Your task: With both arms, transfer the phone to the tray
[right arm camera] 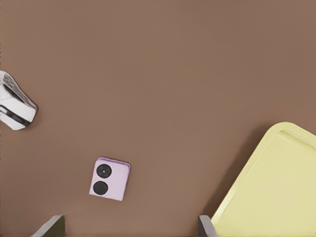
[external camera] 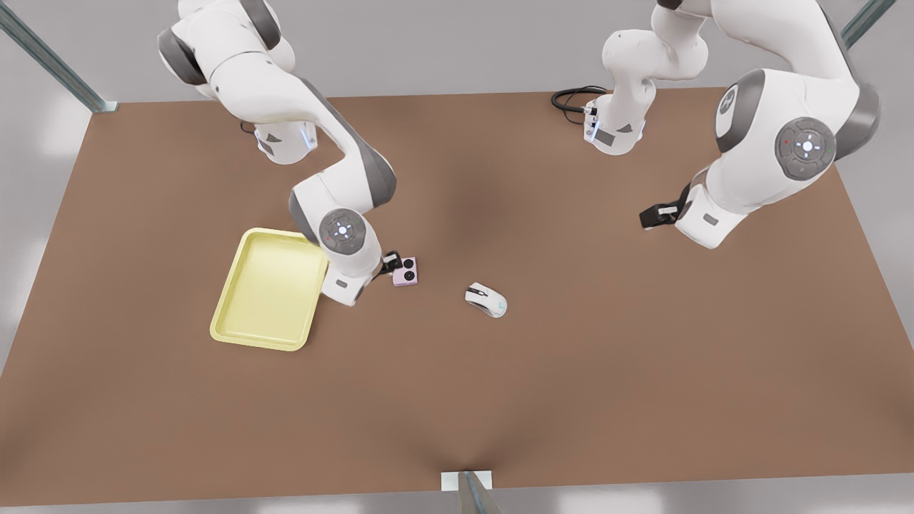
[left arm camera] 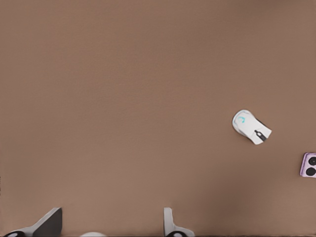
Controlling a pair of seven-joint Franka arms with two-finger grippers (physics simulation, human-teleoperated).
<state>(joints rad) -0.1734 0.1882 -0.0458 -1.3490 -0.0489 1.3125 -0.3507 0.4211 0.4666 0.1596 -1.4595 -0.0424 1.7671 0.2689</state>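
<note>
The phone (external camera: 405, 272) is one small pale pink, nearly square flat device with two black round circles on its upper face, lying flat on the brown table (external camera: 571, 371). I count one phone, one pale yellow tray (external camera: 268, 289), one white and grey mouse (external camera: 486, 300) and two arms. The phone lies between the tray and the mouse, close to the tray but not touching it. The right gripper (external camera: 389, 263) hangs just beside the phone, its fingers (right arm camera: 52, 226) spread wide and holding nothing. The left gripper (external camera: 653, 215), perhaps also wide open, hovers well apart at the front view's right.
</note>
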